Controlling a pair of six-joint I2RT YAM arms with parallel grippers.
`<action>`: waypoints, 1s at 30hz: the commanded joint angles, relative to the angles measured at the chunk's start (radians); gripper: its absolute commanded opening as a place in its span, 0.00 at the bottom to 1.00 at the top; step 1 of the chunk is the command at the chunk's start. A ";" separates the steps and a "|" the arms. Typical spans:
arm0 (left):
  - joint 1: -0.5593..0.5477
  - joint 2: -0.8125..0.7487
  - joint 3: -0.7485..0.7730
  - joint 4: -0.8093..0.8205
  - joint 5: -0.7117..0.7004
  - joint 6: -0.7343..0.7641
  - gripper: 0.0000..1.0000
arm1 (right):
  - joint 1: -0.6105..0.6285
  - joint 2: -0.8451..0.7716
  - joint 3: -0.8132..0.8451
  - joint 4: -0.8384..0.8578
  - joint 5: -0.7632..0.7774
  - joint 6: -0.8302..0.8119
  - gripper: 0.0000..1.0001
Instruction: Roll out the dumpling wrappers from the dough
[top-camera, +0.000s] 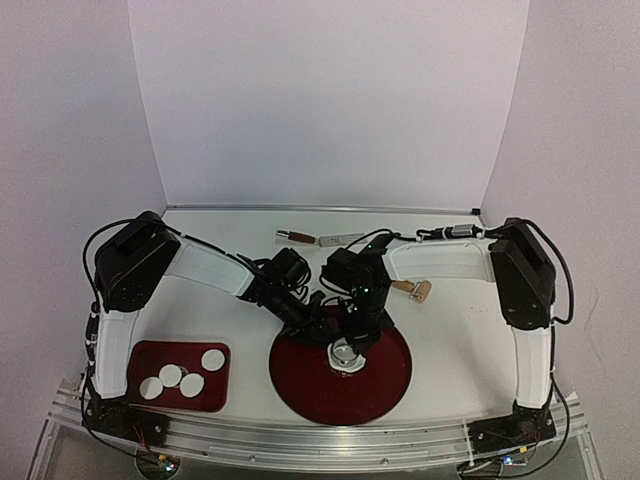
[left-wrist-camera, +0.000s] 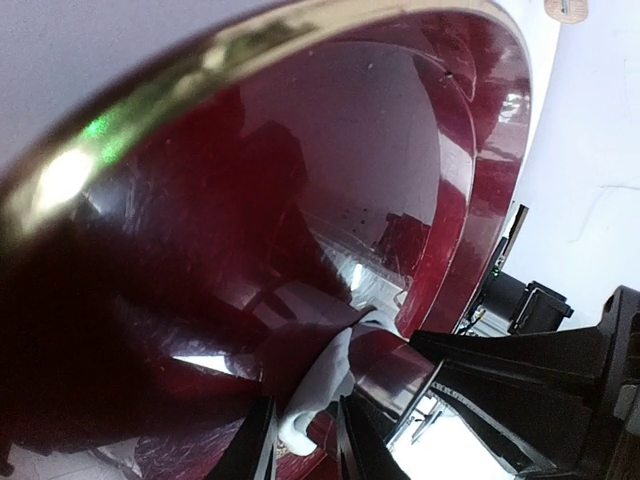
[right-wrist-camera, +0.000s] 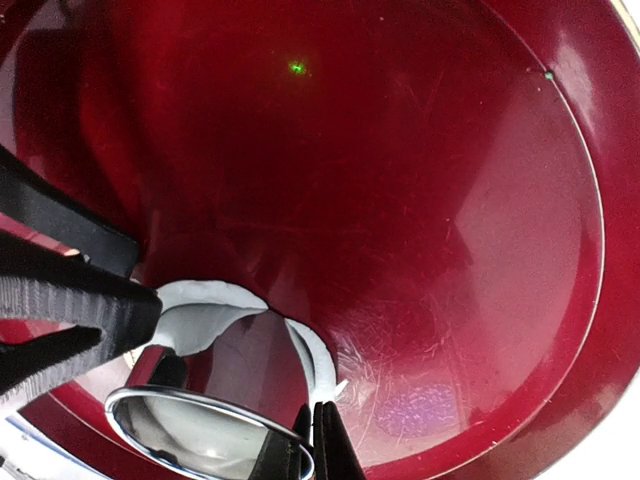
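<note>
Jaws of the left gripper (left-wrist-camera: 300, 442) are open by the ragged dough (right-wrist-camera: 200, 315); the right gripper (right-wrist-camera: 313, 435) is shut by the metal ring (right-wrist-camera: 200, 400). Looks like scrap peeling; lift slowly next.

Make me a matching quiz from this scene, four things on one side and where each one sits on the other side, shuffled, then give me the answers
Things
1. dumpling wrappers
2. ragged dough piece
3. metal ring
4. wooden-handled tool

Places
A. at the far edge of the table
B. around the metal ring
C. on the small rectangular tray
D. at the closed tips of the right gripper

Pairs: 1-C, 2-B, 3-D, 4-A
</note>
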 joint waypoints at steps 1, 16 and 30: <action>0.005 -0.059 -0.047 0.095 0.003 -0.038 0.24 | -0.010 -0.049 -0.095 0.135 -0.052 0.028 0.00; 0.009 -0.053 -0.029 0.033 -0.031 -0.032 0.31 | -0.027 -0.094 -0.169 0.207 -0.071 0.039 0.00; -0.017 0.047 -0.005 0.096 0.121 -0.055 0.06 | -0.028 -0.052 -0.137 0.207 -0.064 0.030 0.00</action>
